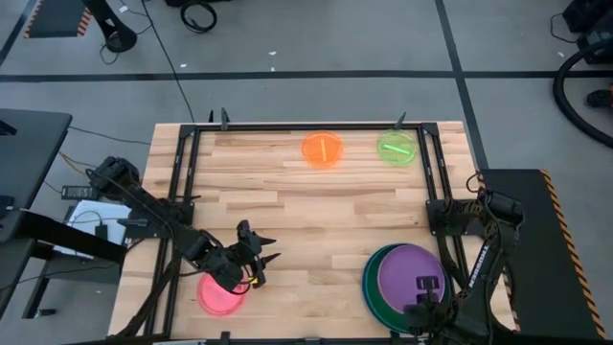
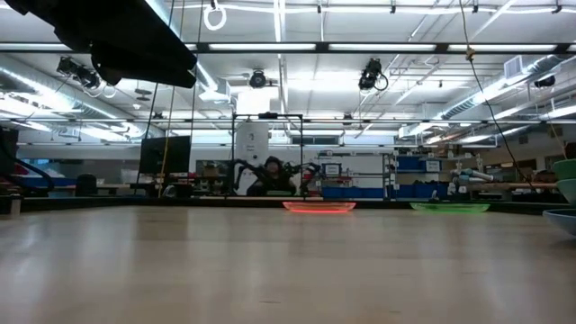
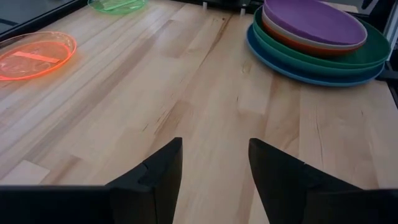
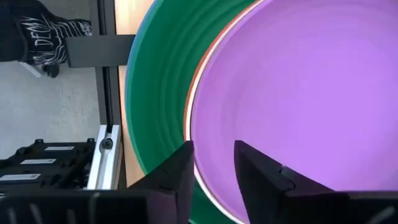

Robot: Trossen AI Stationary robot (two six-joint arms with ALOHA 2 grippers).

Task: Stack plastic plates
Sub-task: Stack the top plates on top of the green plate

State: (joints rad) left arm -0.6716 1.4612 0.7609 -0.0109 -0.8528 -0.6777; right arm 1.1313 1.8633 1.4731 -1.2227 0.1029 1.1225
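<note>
Parted by a narrow gap, my right claw [image 4: 211, 162] hangs over the near rim of the purple plate [image 4: 298, 93] and holds nothing. That plate tops the stack [image 1: 407, 278] at the bench's near right corner. Under it, the left wrist view shows a cream plate [image 3: 292, 34], a red-orange one [image 3: 283, 42], then dark green [image 3: 373, 50], teal [image 3: 292, 62] and blue [image 3: 273, 62] at the bottom: six stacked.

Well apart to the left, my left claw [image 1: 257, 254] stands part open and empty just beside the pink plate [image 1: 220, 295], at the near left.

Three small plates are left, I judge: that pink one, plus the orange plate [image 1: 322, 149] and the lime plate [image 1: 396, 148] lying side by side along the far edge of the bench [image 1: 316, 220]. One of each colour, nine in all.
</note>
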